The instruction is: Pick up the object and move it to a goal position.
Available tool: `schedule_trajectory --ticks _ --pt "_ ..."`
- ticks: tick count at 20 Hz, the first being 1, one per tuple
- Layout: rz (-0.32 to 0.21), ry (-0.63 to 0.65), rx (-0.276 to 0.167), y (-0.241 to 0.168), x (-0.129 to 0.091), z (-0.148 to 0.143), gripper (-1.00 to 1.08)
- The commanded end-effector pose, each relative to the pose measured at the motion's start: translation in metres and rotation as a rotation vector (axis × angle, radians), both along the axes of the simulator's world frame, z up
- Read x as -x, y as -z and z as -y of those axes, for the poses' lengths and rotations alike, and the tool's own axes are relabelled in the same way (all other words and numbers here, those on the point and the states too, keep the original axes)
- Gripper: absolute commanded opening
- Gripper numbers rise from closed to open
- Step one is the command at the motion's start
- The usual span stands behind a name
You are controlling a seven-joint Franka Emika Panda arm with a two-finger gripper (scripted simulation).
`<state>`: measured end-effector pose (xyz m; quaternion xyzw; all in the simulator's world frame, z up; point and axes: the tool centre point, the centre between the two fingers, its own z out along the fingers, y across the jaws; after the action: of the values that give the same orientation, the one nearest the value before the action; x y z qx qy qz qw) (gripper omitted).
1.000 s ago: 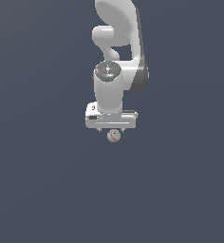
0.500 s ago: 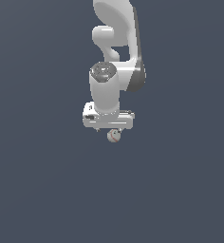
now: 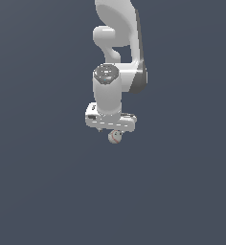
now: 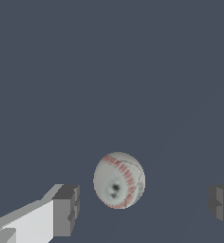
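The white arm (image 3: 116, 57) reaches down over a plain dark grey floor (image 3: 43, 182), ending in the gripper (image 4: 144, 205), whose jaws stand spread wide apart. Beyond the two dark fingertips (image 4: 66, 209) sits the object (image 4: 118, 180), a small white ball with red seam lines, with clear gaps on either side so that neither pad touches it; in the exterior view it shows just under the hand.

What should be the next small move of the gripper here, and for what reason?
Probably centre the open gripper over the ball and lower it. In the wrist view the ball appears between the two fingers, with open gaps on both sides, so nothing holds it yet. In the exterior view the ball shows just beneath the hand. The fingers do not yet reach around it.
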<state>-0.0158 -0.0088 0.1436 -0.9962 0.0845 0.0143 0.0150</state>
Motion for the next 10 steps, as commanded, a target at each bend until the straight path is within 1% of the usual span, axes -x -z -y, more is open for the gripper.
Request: schedule_trajectory --ticks 1,10 --pt "0.0 0.044 0.003 0.003 0.002 -0.002 1.0" --pt "0.002 0.259 0.016 0.018 0.013 -0.009 1.0"
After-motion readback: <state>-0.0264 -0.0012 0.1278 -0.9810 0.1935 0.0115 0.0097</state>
